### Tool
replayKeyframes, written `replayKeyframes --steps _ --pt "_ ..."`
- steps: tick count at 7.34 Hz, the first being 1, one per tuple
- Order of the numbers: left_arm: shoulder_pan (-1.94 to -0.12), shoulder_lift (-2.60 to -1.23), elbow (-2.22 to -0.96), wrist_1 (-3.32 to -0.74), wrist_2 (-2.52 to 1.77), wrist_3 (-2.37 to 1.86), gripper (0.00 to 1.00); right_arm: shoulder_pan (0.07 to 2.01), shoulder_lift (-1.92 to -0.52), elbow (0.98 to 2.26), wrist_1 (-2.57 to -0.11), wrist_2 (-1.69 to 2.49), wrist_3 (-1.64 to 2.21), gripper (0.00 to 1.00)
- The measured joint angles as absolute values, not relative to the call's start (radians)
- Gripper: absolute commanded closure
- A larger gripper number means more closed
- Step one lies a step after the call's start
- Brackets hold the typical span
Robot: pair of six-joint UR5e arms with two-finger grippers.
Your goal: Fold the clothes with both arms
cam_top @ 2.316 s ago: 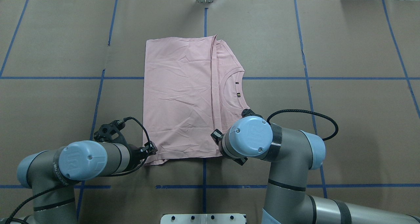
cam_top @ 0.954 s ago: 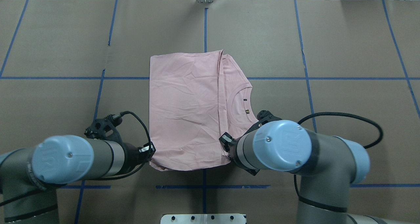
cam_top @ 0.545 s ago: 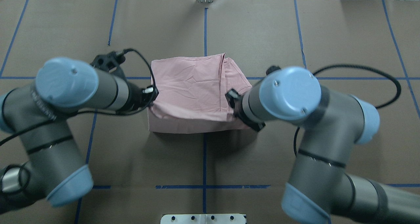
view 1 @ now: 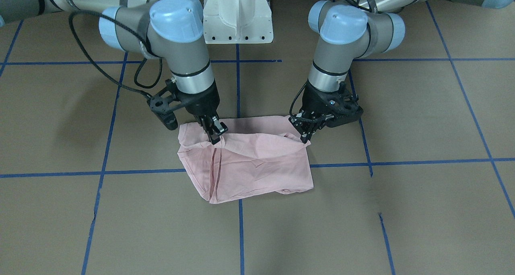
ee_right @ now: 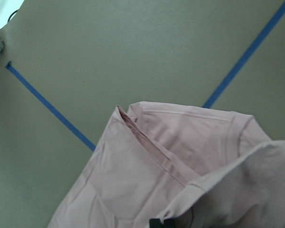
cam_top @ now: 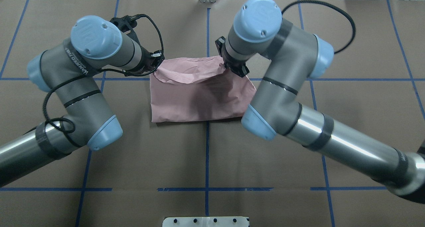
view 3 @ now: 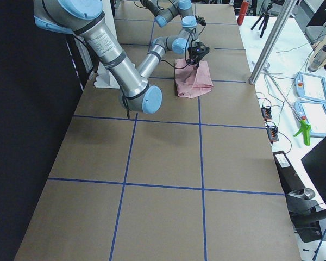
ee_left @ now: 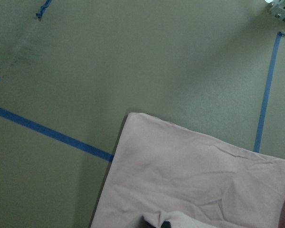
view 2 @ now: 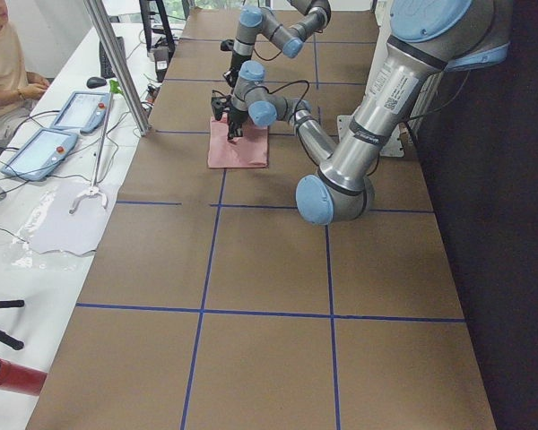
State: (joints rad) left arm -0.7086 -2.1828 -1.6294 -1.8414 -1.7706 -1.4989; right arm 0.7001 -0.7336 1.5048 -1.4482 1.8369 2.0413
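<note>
Fold looks well past halfway, prob. on its last cross-fold. The pink T-shirt (cam_top: 199, 100) lies mid-width on the table (cam_top: 365, 87), somewhat nearer the far edge than the robot's edge. It's already narrowed lengthwise into a rectangle w/ the plain side up; no print shows. The left gripper (view 1: 306, 135) and right gripper (view 1: 216, 137) each pinch one end of the doubled-over layer's free edge. Both pairs of fingers are pressed together on pink cloth, and the edge sags b/w them. That held edge hangs well above the shirt's far part and isn't laid down yet. The crease on the robot's side rests flat on the table. The right wrist view shows the ribbed collar (ee_right: 230, 124) uncovered beneath the raised layer, so the top layer doesn't cover the far end yet. Left to do, as I judge it: lower the held edge onto the far edge w/ corners lined up, let go w/ both grippers, and pull clear. Maybe 1 more fold if a smaller packet is wanted; can't tell. Risk: the slack mid-edge may bunch, esp. near the right gripper, where the cloth is creased.
</note>
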Motion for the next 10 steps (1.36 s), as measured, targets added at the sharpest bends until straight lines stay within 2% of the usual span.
replayKeyframes --steps 2,3,4,5,6,8,10 --pt "-0.713 -2.203 -1.534 -1.92 -1.742 -1.486 0.97 0.72 -0.69 1.386 -1.409 1.863 1.999 1.0" --pt "-0.714 -2.213 -1.495 -1.949 -1.733 -1.467 0.64 0.722 -0.677 1.336 -1.388 1.866 1.976 0.7" --pt "-0.716 -2.224 -1.44 -1.997 -1.722 -1.438 0.44 0.724 -0.656 1.25 -1.326 1.867 1.957 0.01" --pt "-0.723 -2.232 -1.358 -2.081 -1.693 -1.397 0.27 0.73 -0.633 1.139 -1.238 1.864 1.918 0.0" --pt "-0.737 -2.235 -1.291 -2.161 -1.664 -1.341 0.22 0.744 -0.608 1.048 -1.178 1.861 1.859 0.0" --pt "-0.758 -2.233 -1.247 -2.225 -1.647 -1.277 0.2 0.794 -0.574 0.965 -1.143 1.866 1.769 0.0" --pt "-0.794 -2.229 -1.249 -2.259 -1.683 -1.251 0.2 0.845 -0.602 0.974 -1.14 1.899 1.668 0.0"
